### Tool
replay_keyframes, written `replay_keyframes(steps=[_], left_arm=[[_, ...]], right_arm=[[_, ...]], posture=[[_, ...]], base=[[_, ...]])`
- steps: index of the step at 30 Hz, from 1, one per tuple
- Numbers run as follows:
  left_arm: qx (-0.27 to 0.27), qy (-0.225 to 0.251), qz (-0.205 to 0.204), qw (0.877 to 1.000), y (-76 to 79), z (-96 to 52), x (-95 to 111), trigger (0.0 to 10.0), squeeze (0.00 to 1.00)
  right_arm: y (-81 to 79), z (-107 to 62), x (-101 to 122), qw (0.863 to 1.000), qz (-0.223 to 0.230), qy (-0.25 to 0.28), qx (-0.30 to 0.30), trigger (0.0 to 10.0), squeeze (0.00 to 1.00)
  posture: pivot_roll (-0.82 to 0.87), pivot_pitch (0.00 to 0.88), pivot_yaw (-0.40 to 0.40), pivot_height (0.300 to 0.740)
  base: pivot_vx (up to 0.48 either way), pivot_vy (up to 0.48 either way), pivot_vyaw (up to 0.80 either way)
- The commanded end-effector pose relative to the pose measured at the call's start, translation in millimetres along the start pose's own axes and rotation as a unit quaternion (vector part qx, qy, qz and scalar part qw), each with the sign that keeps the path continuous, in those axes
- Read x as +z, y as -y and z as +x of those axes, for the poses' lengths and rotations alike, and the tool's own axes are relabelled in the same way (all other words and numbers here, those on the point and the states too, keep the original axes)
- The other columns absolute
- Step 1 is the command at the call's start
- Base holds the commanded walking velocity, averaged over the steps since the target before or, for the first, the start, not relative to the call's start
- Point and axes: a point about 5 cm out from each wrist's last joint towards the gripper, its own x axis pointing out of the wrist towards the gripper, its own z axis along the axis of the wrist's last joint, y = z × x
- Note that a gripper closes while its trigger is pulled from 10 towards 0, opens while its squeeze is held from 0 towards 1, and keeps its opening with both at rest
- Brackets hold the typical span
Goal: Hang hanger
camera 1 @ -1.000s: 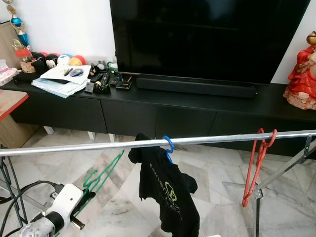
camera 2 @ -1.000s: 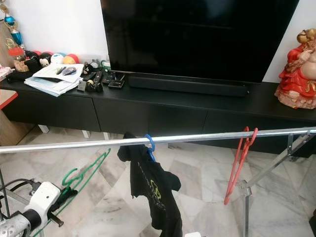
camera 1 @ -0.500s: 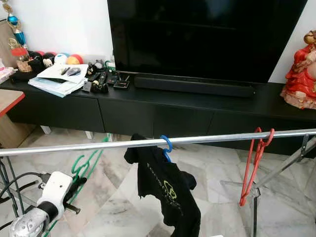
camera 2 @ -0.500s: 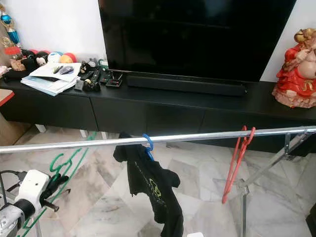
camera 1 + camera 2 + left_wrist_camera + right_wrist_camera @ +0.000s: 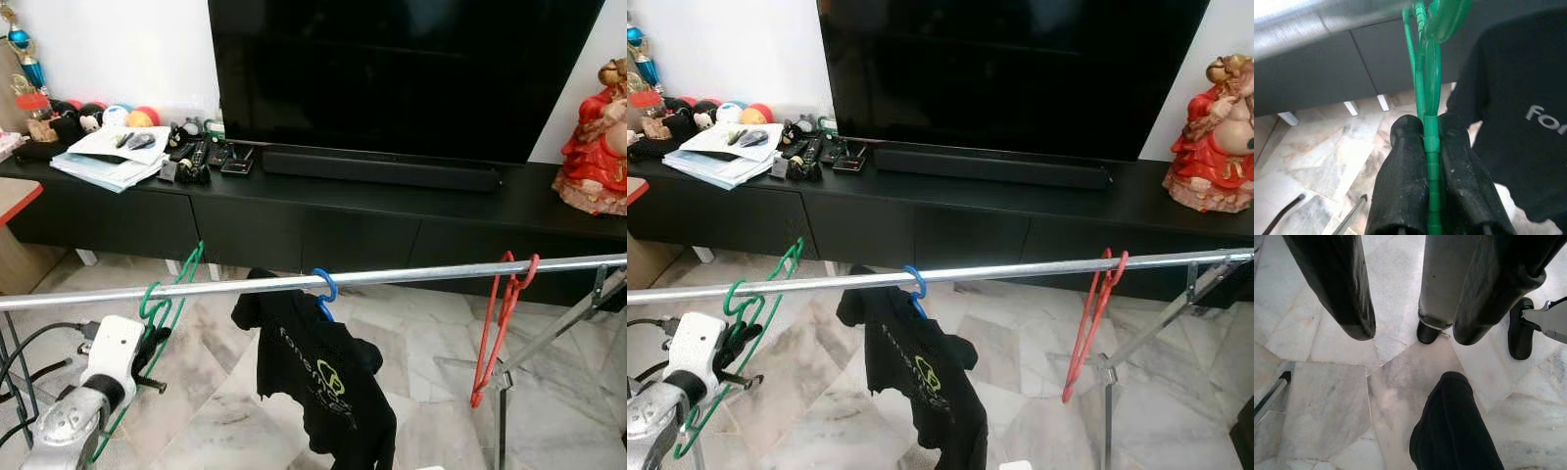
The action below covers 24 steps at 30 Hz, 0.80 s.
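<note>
Hanger hook at the rail, not yet seated

Rail (image 5: 411,275) spans my view, carrying a black shirt (image 5: 318,377) on a blue hanger (image 5: 324,287) and a red hanger (image 5: 498,328) well apart. I hold the green hanger (image 5: 167,311) at the rail's left stretch. Left gripper (image 5: 1432,147) is clamped tight on its shank; right gripper (image 5: 1410,330) hangs spread over the floor, empty. Judgement: hooking step. Next I must lower the hook over the rail, then release.

The room is evenly and brightly lit, and the head views are rendered sharp. Pale glare is carried along the metal rail (image 5: 392,276) and the marble floor (image 5: 225,421). The television screen (image 5: 402,69) is left dark. In the left wrist view the rail is blurred and overexposed.
</note>
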Motion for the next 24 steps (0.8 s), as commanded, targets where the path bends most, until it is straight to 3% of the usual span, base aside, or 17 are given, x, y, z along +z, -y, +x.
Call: replay_keyframes(steps=[1,10,19,22,23,24], left_arm=[[0.012,-0.009,-0.012,1.000,-1.1,3.6,0,10.0,0.00],[0.078,-0.069,-0.040,0.994,-10.6,10.9,-9,10.0,0.00],[0.056,-0.137,-0.049,0.988,2.3,5.1,-29,10.0,0.00],[0.054,-0.127,-0.067,0.988,6.0,1.6,-31,10.0,0.04],[0.057,-0.119,-0.072,0.989,6.6,0.8,-30,10.0,1.00],[0.056,-0.107,-0.080,0.989,7.8,0.3,-27,10.0,1.00]], right_arm=[[-0.2,-0.2,-3,1.000,-0.001,-0.006,-0.002,10.0,0.00],[-1.1,-0.3,-4,1.000,-0.001,-0.009,-0.002,10.0,0.00],[-1.3,-0.3,-4,1.000,0.001,-0.010,-0.002,10.0,0.00],[-1.3,-0.3,-4,1.000,0.001,-0.010,-0.003,10.0,0.00],[-1.2,-0.3,-4,1.000,0.001,-0.010,-0.003,10.0,0.00],[-1.3,-0.2,-4,1.000,0.000,-0.010,-0.003,10.0,0.00]], posture=[[0.05,0.027,-0.021,0.740],[0.05,0.030,-0.016,0.740],[0.05,0.030,-0.011,0.740],[0.05,0.030,-0.010,0.740],[0.05,0.031,-0.010,0.740],[0.05,0.031,-0.010,0.740]], base=[[0.000,0.000,0.00],[0.000,0.000,0.00],[0.000,0.000,0.00],[0.000,0.000,0.00],[0.000,0.000,0.00],[0.000,0.000,0.00]])
